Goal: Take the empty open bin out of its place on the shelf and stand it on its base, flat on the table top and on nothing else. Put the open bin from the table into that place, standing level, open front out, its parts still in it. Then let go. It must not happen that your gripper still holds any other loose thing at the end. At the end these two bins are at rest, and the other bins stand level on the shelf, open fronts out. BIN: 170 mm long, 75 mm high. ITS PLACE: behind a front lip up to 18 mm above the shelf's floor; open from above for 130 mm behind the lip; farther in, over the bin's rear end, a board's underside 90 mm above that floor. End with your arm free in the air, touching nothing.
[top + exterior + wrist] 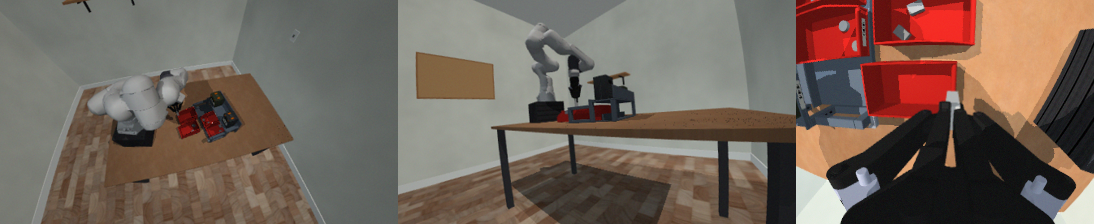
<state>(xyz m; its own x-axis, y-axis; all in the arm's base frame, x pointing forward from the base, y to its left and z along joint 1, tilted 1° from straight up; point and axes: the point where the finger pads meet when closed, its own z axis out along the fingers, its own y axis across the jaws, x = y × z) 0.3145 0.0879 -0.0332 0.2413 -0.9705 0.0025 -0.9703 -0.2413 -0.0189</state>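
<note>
The empty red bin [909,90] [188,115] stands in front of the grey shelf [825,92] [203,106] [619,97]; I cannot tell whether its far end touches the shelf's lip. The red bin with small grey parts [923,12] [188,131] stands on the table beside it. My gripper [952,99] [175,107] [575,98] is shut, with nothing between the fingers. Its tips are at the empty bin's near corner, by the wall that faces the robot's base.
Two more red bins with parts [829,30] [209,118] [215,131] sit on the shelf. Dark bins [217,98] [231,118] stand on its upper level. The robot's black base [1076,116] [134,137] is close on the other side of the gripper.
</note>
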